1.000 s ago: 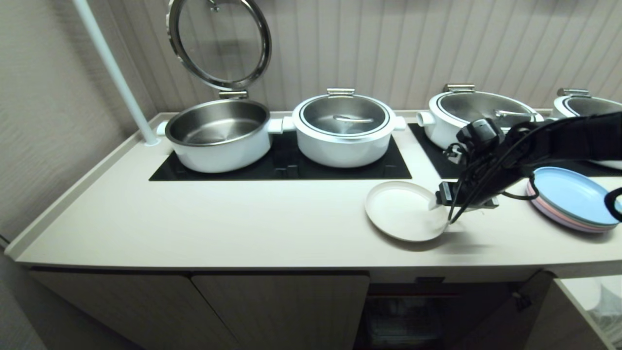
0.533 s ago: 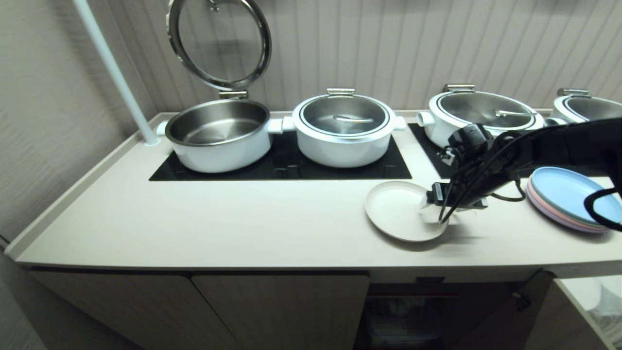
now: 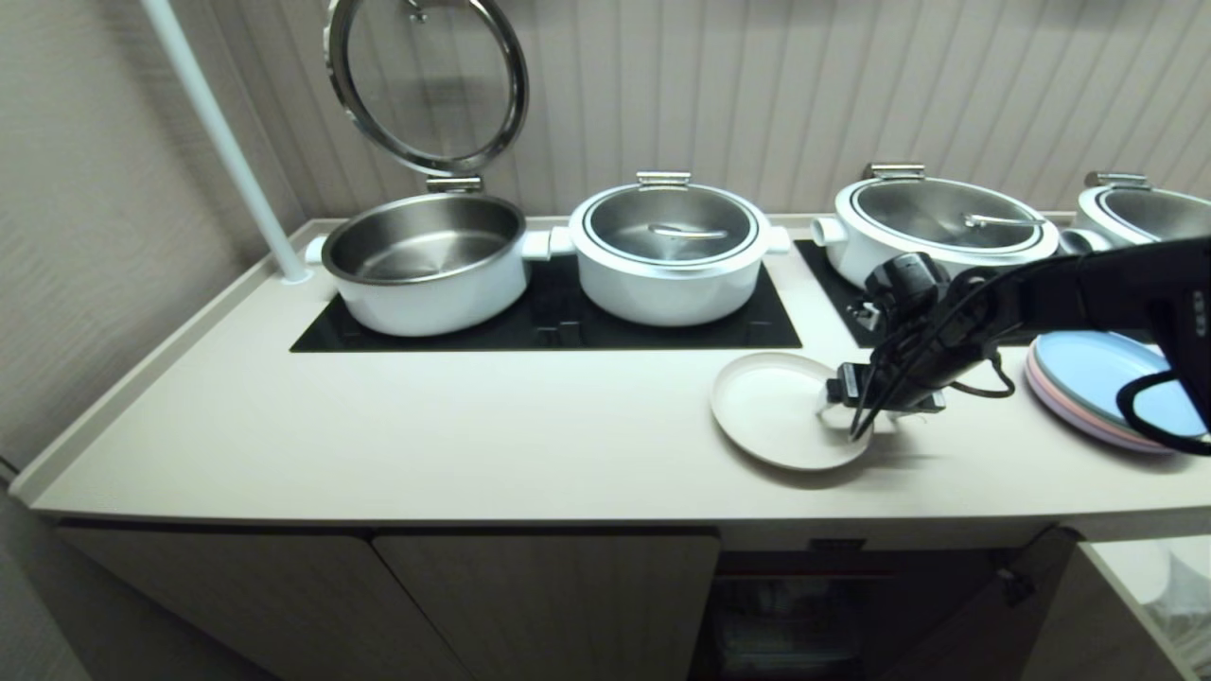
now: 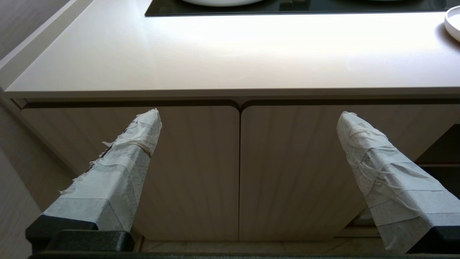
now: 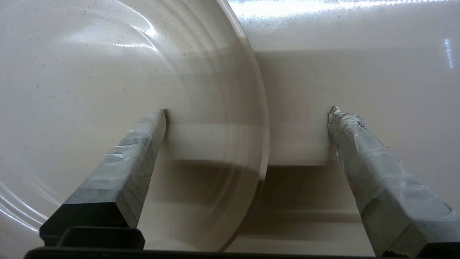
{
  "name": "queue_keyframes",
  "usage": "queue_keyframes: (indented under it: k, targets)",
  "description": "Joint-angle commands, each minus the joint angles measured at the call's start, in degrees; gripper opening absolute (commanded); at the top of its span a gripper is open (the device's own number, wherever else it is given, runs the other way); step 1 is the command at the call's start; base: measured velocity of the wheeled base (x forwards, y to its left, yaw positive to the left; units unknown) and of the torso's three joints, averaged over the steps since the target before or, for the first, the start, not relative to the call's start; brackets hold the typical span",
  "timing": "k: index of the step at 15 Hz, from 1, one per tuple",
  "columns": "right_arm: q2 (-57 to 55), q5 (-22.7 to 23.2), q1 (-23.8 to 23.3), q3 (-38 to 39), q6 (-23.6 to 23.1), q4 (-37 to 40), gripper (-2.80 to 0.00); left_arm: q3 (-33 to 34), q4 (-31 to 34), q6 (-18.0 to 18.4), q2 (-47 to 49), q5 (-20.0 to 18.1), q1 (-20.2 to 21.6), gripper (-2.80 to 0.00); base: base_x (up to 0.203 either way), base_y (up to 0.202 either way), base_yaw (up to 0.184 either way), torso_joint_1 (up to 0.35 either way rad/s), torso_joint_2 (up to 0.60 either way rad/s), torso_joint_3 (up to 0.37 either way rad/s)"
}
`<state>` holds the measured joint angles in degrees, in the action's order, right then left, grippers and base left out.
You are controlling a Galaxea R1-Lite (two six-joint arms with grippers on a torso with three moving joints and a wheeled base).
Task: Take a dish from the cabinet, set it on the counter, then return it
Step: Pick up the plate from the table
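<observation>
The cream-white dish [image 3: 771, 409] lies flat on the counter [image 3: 473, 435], in front of the cooktop's right end. My right gripper [image 3: 856, 421] points down at the dish's right edge and is open. In the right wrist view its jaws straddle the rim of the dish [image 5: 107, 72]: one finger [image 5: 143, 144] is over the dish's inside, the other [image 5: 355, 144] over bare counter. My left gripper [image 4: 249, 114] hangs open and empty, low in front of the cabinet's shut doors [image 4: 194, 172]. The cabinet [image 3: 530, 596] shows a dark open bay below the dish.
Several white pots stand on black cooktop panels [image 3: 558, 326] at the back; the leftmost pot [image 3: 426, 260] has its lid raised. A stack of pastel plates [image 3: 1097, 383] sits right of my right gripper. A white pole [image 3: 222, 142] rises at the back left.
My right gripper has moved lower over the dish's right edge and its jaws have spread wider. The dish has stayed in place.
</observation>
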<state>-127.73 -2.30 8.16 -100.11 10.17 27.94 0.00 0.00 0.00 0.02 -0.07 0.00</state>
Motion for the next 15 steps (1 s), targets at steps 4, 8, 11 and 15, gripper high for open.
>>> queue_keyframes:
  k: [4, 8, 11, 15]
  targets:
    - [-0.5, 0.0, 0.0, -0.1, 0.3, -1.2, 0.0, 0.0, 0.0, 0.0, 0.0, 0.0, 0.0, 0.0, 0.0, 0.0, 0.0, 0.0, 0.0, 0.0]
    - [-0.8, 0.0, 0.1, -0.8, 0.3, -1.4, 0.0, 0.0, 0.0, 0.0, 0.0, 0.0, 0.0, 0.0, 0.0, 0.0, 0.0, 0.0, 0.0, 0.0]
    - [-1.6, 0.0, 0.2, -2.6, 0.3, -1.4, 0.0, 0.0, 0.0, 0.0, 0.0, 0.1, 0.0, 0.0, 0.0, 0.0, 0.0, 0.0, 0.0, 0.0]
    - [-1.6, -0.1, 0.5, -2.7, 0.3, -1.3, 0.0, 0.0, 0.0, 0.0, 0.0, 0.1, 0.0, 0.0, 0.0, 0.0, 0.0, 0.0, 0.0, 0.0]
